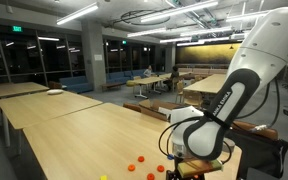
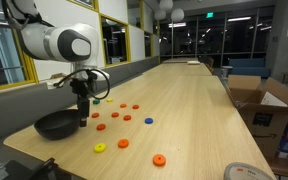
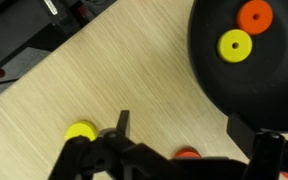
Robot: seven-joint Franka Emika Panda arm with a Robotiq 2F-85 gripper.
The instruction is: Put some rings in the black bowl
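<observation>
The black bowl [image 2: 50, 125] stands near the table's near corner. In the wrist view the bowl [image 3: 274, 75] holds an orange ring [image 3: 254, 15] and a yellow ring [image 3: 235, 45]. My gripper [image 3: 184, 130] is open and empty, low over the table just beside the bowl's rim; it also shows in both exterior views [image 2: 83, 118] [image 1: 184, 166]. An orange ring [image 3: 187, 154] lies on the wood between the fingers, partly hidden by the gripper body. A yellow ring [image 3: 80, 131] lies just outside one finger.
Several more rings are scattered on the long wooden table [image 2: 194, 110]: orange ones [image 2: 100, 127] [image 2: 123, 143] [image 2: 160, 159], a yellow one [image 2: 99, 148], a blue one [image 2: 149, 122], a green one [image 2: 96, 102]. Cardboard boxes [image 2: 264, 105] stand beside the table.
</observation>
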